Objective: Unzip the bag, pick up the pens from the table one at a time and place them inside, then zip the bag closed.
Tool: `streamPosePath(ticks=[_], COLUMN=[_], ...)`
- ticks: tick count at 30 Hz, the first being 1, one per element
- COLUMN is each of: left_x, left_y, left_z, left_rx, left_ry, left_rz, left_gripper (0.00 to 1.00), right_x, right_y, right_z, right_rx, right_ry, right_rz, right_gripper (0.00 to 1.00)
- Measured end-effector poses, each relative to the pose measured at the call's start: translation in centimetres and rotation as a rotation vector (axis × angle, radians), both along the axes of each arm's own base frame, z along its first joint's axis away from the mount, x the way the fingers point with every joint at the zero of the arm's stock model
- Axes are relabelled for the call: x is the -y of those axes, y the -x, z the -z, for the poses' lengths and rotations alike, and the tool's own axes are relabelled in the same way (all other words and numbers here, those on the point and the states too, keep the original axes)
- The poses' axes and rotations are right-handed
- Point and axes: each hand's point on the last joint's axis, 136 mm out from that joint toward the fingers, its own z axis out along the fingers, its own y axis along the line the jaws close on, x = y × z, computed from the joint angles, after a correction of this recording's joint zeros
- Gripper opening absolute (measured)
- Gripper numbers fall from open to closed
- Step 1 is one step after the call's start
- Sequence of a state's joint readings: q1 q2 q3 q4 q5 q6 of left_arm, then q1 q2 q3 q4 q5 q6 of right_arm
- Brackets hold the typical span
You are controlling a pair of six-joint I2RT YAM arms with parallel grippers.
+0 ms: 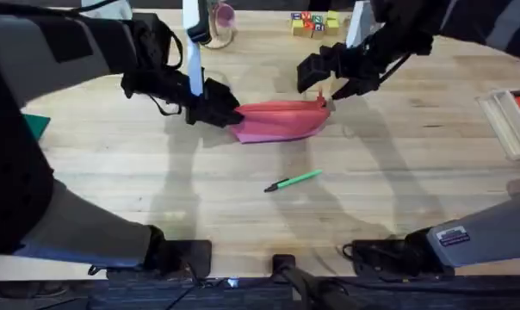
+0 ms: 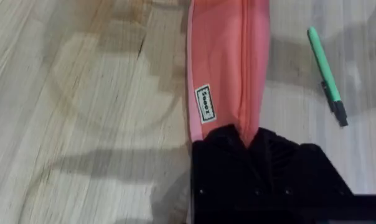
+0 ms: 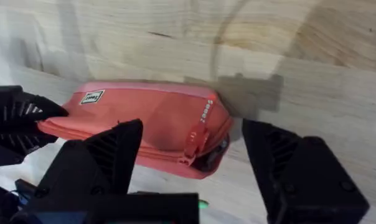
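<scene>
left gripper (image 1: 219,113) pinches bag (image 1: 281,120); right gripper (image 1: 325,82) spread.

A robot lab workbench: two arms mounted at the edge of a light plank table (image 1: 415,164), toy letter blocks (image 1: 313,22) and a clear box (image 1: 510,120) set about.

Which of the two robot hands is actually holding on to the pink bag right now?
The left gripper: it is shut on the far-left end of the bag. The right gripper has its fingers spread open, hovering just above the zipper pull at the other end.
</scene>
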State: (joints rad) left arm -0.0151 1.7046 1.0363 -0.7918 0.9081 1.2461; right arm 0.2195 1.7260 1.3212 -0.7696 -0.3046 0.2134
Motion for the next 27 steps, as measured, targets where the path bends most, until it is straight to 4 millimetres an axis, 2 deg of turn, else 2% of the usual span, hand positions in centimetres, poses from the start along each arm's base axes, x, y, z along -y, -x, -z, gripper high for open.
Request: streamPosePath(ticks=[9, 14, 19, 22, 27], left_x=[0.0, 0.0, 0.0, 0.0, 0.0], left_y=[0.0, 0.0, 0.0, 0.0, 0.0], left_z=[0.0, 0.0, 0.0, 0.0, 0.0], left_rx=[0.000, 0.000, 0.000, 0.000, 0.000], left_ry=[0.000, 0.000, 0.000, 0.000, 0.000], left_rz=[0.000, 0.000, 0.000, 0.000, 0.000], left_gripper=[0.042, 0.043, 0.043, 0.043, 0.043], right_x=[-0.7, -1.1, -1.1, -1.1, -1.0], right_y=[0.2, 0.3, 0.4, 0.5, 0.7], right_z=[0.0, 0.0, 0.0, 0.0, 0.1], right_rx=[0.005, 0.005, 0.001, -0.006, -0.014], right_ry=[-0.001, -0.002, -0.001, 0.001, 0.003], right_rz=[-0.019, -0.029, -0.028, -0.028, -0.028], right_gripper=[0.871, 0.753, 0.682, 0.584, 0.328])
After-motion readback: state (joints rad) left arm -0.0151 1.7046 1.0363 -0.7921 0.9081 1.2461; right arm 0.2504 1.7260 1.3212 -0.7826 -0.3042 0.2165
